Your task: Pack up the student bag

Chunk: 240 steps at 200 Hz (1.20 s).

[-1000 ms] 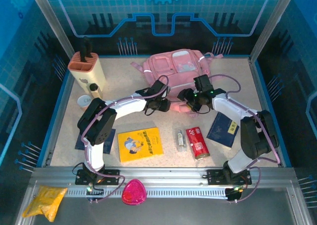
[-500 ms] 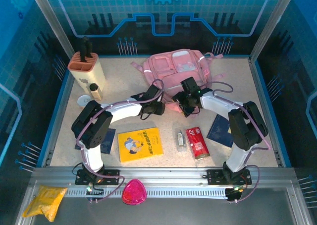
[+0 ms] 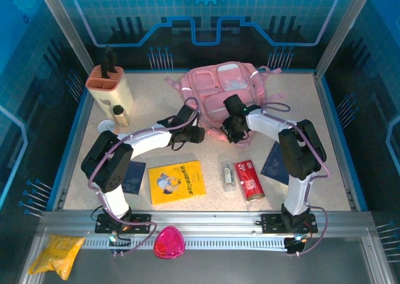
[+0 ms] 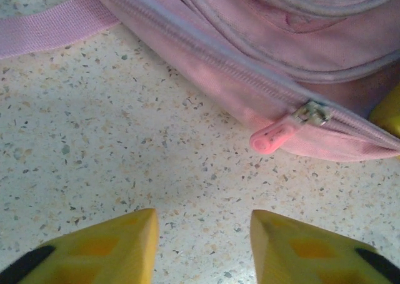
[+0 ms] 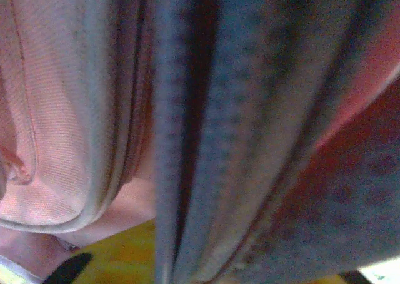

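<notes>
Bare table is left btwn left gripper & bag: passable. Far-left corner is blocked by holder. Near strip is cluttered w/ book, red pack, booklet.

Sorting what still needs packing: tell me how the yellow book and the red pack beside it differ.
The yellow book is much wider; the red pack is narrow and long. The book's cover shows a picture; the pack carries a pale label. Both lie on the table, outside the student bag.
</notes>
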Tool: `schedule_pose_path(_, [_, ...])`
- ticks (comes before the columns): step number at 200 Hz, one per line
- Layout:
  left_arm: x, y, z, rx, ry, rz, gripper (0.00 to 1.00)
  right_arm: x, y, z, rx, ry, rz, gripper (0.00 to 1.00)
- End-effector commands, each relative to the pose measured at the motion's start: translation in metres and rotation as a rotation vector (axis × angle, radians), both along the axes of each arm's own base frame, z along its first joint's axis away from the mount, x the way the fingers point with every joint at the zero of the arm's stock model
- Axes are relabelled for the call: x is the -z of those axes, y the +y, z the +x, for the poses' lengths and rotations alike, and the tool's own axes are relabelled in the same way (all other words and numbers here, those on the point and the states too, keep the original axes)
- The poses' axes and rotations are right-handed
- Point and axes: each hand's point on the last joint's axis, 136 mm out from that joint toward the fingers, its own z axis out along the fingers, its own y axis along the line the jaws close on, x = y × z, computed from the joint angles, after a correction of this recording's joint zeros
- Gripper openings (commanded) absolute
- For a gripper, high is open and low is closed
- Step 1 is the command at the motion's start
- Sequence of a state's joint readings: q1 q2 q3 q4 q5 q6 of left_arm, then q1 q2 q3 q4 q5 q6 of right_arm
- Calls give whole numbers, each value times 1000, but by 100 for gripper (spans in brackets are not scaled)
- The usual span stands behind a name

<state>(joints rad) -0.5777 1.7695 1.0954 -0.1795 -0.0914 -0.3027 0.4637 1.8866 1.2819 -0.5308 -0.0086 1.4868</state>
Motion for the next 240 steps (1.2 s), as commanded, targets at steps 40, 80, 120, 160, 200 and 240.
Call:
schedule_pose_path(40, [-29,-30,7,130,-126,-93,54,-38,-9,4,-92,-112,28,5])
schedule_pose_path(80, [-38,-55,5,237,-265,-57,56,-51,-13,4,-135,-137,58,4])
schedule_pose_path(120, [-27,-57,23,198,-277,4,55,-57,-13,2,-160,-149,77,3])
schedule_pose_path(160, [-20,-69,29,225,-259,-10,49,-60,-10,0,-175,-156,91,2])
schedule_pose_path(200, [-22,-77,37,235,-271,-26,38,-63,-6,-2,-199,-166,99,1])
schedule_pose_path(240, [-16,-71,41,216,-269,10,18,-66,-8,-6,-214,-177,89,0])
